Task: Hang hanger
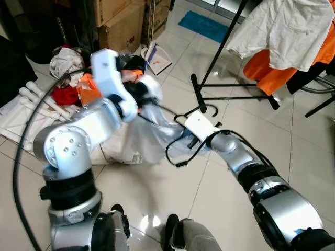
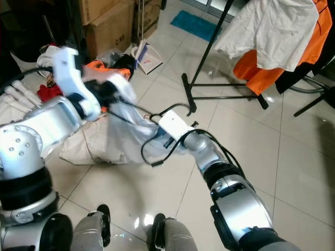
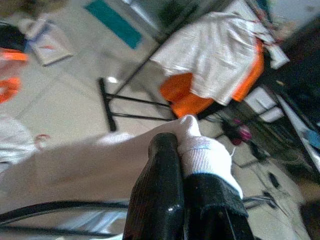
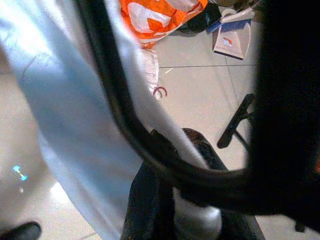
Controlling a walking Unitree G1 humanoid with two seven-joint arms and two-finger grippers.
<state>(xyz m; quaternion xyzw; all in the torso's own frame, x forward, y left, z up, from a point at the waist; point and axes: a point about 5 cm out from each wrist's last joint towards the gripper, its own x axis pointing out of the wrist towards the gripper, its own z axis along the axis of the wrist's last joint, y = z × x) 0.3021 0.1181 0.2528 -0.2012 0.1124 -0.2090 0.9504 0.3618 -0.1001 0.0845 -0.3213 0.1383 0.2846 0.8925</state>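
The left gripper [image 3: 182,150] has its fingers [image 3: 157,180] closed on a fold of the white shirt [image 1: 149,133], the cloth bunched between them in the left wrist view. It is raised in front of the robot's chest, at the upper left of the shirt. The right gripper [image 4: 175,200] is at the shirt's other side, lower and to the right; its fingers [image 4: 150,200] pinch white cloth too, with the black hanger [image 4: 120,110] crossing just in front of them. The shirt hangs stretched between the two grippers, above the tiled floor [image 1: 172,183].

The hanger [image 1: 196,112] shows a thin dark hook just beside the right wrist, at the shirt's upper edge, and whether it sits inside the shirt cannot be told.

Beyond the right arm stands a black rack [image 1: 220,57] with a slanted pole and a foot bar on the floor. A white garment [image 1: 288,29] and an orange one [image 1: 267,76] hang from it at upper right. To the left, behind the left arm, lies a heap of clothes [image 1: 73,83] in white, red and orange, with cardboard boxes [image 1: 123,23] past it. A blue mat [image 1: 204,25] lies further back on the floor.
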